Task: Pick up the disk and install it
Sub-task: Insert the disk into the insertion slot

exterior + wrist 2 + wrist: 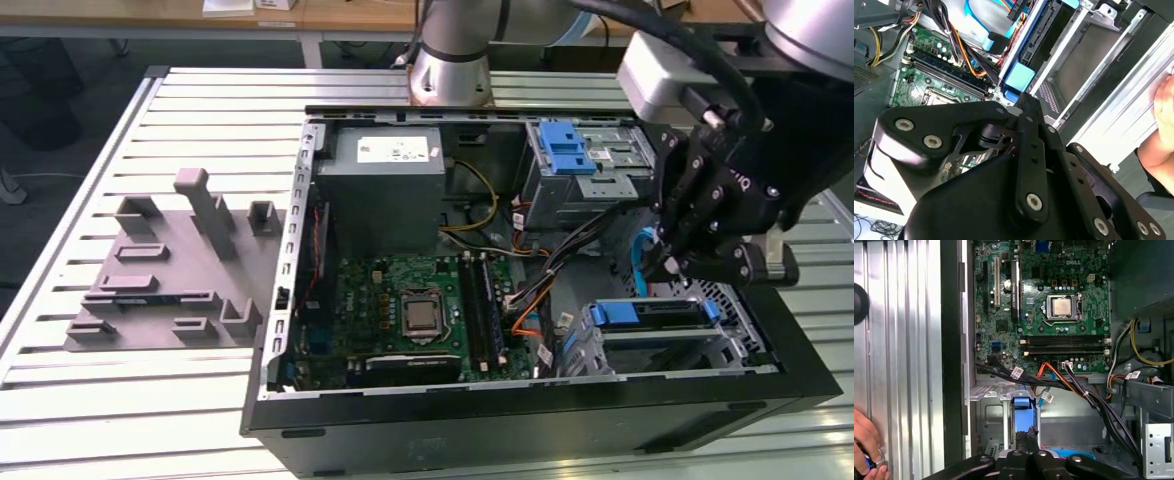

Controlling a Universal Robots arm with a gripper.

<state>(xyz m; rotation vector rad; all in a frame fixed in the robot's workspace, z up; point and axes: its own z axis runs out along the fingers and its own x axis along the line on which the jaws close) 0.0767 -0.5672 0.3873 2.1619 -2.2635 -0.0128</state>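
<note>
- Ribbed metal tabletop [80, 400] carried a grey fixture [167, 270] at the exterior view's left.
- Open computer case [534, 420] lay centre, motherboard [414, 310] exposed.
- Blue-framed disk [654, 318] sat in the case's near bay, rightward.
- Tool [1027, 432] hung close over it, fingers pressed together, holding nothing.

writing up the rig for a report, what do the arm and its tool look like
The silver-grey robot arm has cylindrical segments and a light grey block at the wrist, with thick black cables running along it. The black tool is built of flat linkage bars pinned with round silver screws, narrowing to two slim tips.
</note>
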